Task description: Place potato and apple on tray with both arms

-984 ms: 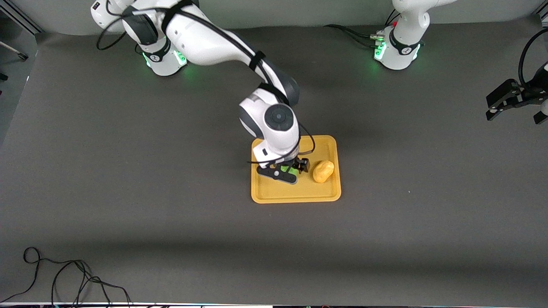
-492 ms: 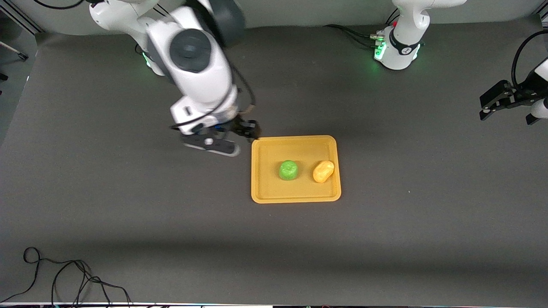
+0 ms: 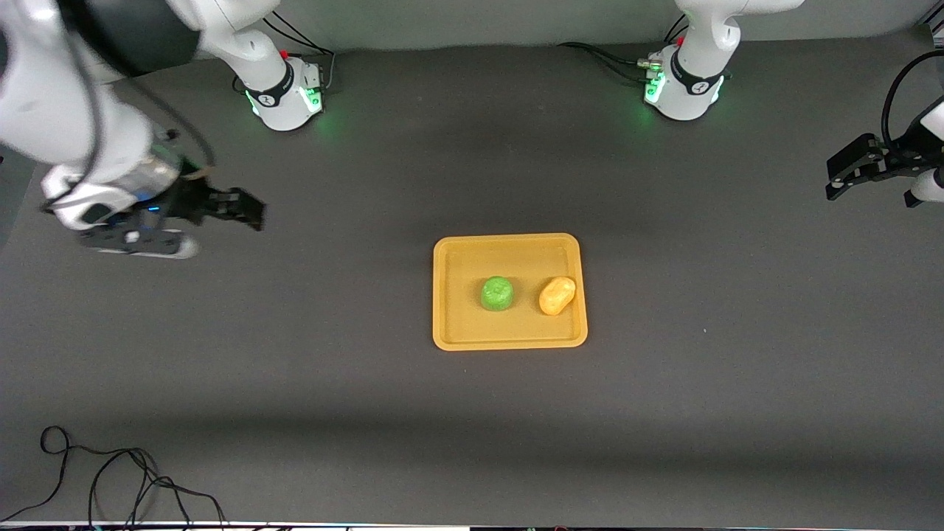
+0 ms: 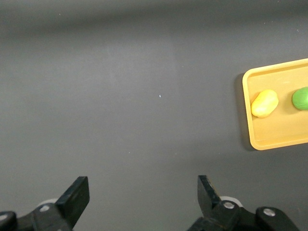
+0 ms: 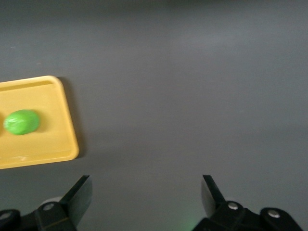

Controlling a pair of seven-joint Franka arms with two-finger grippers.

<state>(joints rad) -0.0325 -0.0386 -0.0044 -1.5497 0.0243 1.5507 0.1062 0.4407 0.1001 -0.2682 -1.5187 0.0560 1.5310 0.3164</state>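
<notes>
The yellow-orange tray (image 3: 509,335) lies in the middle of the table. The green apple (image 3: 497,293) and the yellow-orange potato (image 3: 557,295) rest side by side on it, the potato toward the left arm's end. My right gripper (image 3: 240,206) is open and empty, up over bare table toward the right arm's end. My left gripper (image 3: 859,173) is open and empty at the left arm's end. The left wrist view shows the tray (image 4: 269,142), potato (image 4: 264,103) and apple (image 4: 302,98). The right wrist view shows the tray (image 5: 53,96) and apple (image 5: 21,121).
A dark grey mat (image 3: 295,354) covers the table. A loose black cable (image 3: 110,479) lies at the mat's near edge toward the right arm's end. The two arm bases (image 3: 284,88) (image 3: 682,85) stand along the edge farthest from the front camera.
My right gripper let go of the apple on the tray, rose and swung away toward the right arm's end. My left gripper shifted slightly at its end of the table.
</notes>
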